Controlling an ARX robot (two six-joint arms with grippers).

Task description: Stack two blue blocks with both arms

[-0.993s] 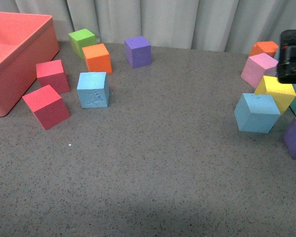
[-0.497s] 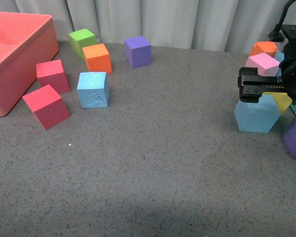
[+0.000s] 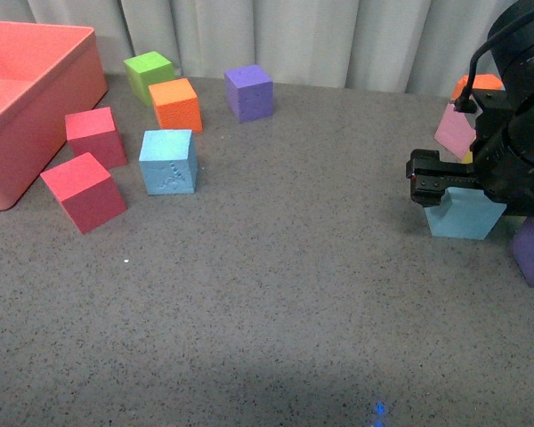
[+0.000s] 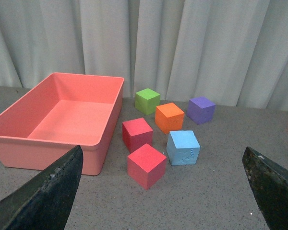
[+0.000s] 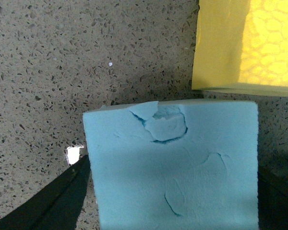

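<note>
Your left gripper is hanging back, fingers spread and empty, likely awaiting its turn. Your right gripper is straddling the dented block beside the yellow cube, fingers apart and not yet squeezing. It is sitting lower and further left than half a second ago. The embossed block is lying far left.

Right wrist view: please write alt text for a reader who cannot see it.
A light-blue block with a torn, dented top face dominates the frame, flanked by two black gripper fingers. A yellow block lies close by on the speckled grey table.
</note>
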